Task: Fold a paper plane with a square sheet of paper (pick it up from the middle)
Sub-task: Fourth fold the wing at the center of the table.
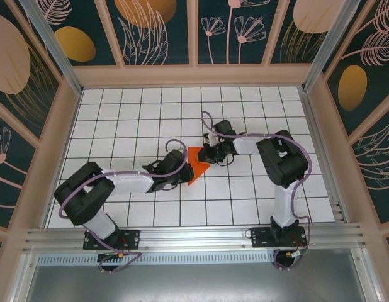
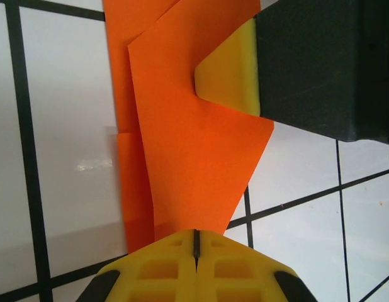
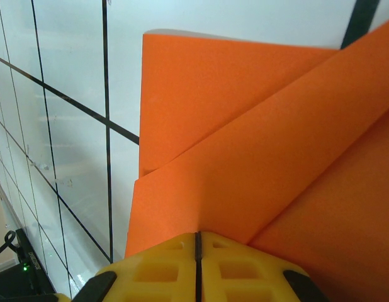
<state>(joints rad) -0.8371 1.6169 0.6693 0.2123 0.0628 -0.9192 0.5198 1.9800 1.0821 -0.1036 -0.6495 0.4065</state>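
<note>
The square sheet of paper [image 1: 197, 168] lies on the tiled table as a bright orange wedge, folded into overlapping flaps, so the paper plane is only partly formed. My left gripper [image 1: 186, 168] is shut at its left edge. In the left wrist view its joined tips [image 2: 196, 234] rest on the paper [image 2: 194, 163], and the flap runs under them. My right gripper [image 1: 210, 155] is slightly open at the upper right side. Its tips [image 3: 197, 236] sit on a folded layer [image 3: 245, 157] with a faint crease leading to them. Its yellow finger [image 2: 226, 69] lies on the flap's far edge.
The white grid table [image 1: 119, 119] is walled by a tan frame [image 1: 194, 75] at the back and sides. A metal rail [image 1: 194, 238] runs along the near edge by the arm bases. Both forearms reach inward over the middle tiles.
</note>
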